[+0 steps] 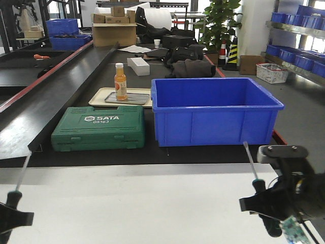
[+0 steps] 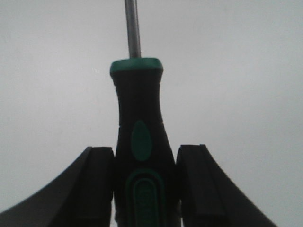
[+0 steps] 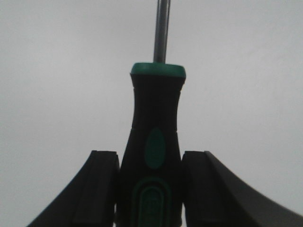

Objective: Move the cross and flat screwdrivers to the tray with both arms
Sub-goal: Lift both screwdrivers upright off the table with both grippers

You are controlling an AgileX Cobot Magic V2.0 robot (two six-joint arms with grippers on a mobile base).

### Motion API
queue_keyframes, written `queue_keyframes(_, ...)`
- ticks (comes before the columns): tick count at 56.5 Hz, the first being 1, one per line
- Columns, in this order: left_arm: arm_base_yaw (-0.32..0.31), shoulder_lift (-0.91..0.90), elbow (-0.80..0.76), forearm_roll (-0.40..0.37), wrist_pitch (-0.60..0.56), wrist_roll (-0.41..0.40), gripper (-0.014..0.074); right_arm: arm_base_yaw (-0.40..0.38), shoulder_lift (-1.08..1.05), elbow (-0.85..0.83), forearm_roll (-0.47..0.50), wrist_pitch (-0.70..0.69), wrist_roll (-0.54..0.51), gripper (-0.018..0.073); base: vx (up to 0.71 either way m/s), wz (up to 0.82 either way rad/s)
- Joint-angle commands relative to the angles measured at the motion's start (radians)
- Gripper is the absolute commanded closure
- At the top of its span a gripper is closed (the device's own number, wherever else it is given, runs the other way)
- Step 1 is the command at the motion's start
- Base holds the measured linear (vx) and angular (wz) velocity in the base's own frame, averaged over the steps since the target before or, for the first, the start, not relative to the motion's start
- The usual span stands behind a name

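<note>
- Left tool (image 1: 9, 216) (image 2: 143, 158): clenched on the black-and-green handle of the left screwdriver (image 1: 14, 197) (image 2: 139, 109). Both fingers (image 2: 97, 179) press the handle's sides.
- Left screwdriver: held above the white bench (image 1: 137, 203) at the near left edge, with the shaft pointing up and away from the tool.
- Right tool (image 1: 264, 206) (image 3: 151, 161): clenched on the right screwdriver (image 1: 259, 187) (image 3: 156, 104), with one finger (image 3: 102, 184) against each side of the handle.
- Right screwdriver: held above the bench at the near right, its shaft rising with a slight lean to the left.
- Tip type of either screwdriver: cannot be told.
- Grey tray (image 1: 138, 99): lies on a beige tray (image 1: 99, 96) on the dark surface beyond the bench, behind the green case (image 1: 99, 127) and just left of the blue bin (image 1: 216, 109). It is well apart from both screwdrivers.
- An orange bottle (image 1: 120, 81) stands upright on the grey tray.
</note>
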Motion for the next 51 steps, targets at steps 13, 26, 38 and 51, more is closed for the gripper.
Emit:
queue_keyframes(13,-0.031,-0.434,-0.022,-0.011,-0.05,0.006,0.0598,0.001,-0.54,0.206,0.004,-0.218,-0.018,0.0567,0.0,0.0)
queue_keyframes(26,-0.03,-0.636,0.001,-0.011,-0.041,0.004,0.0597,0.001,-0.784,0.234,-0.035,-0.195,-0.016,0.0567,0.0,0.0)
queue_keyframes(38,-0.03,-0.781,0.098,-0.009,-0.036,0.005,0.0596,0.001,-0.798,0.234,-0.035,-0.166,-0.015,0.0567,0.0,0.0)
queue_keyframes(51,-0.03,-0.789,0.098,-0.007,-0.038,0.005,0.0596,0.001,-0.799,0.234,-0.002,-0.199,-0.011,0.0567,0.0,0.0)
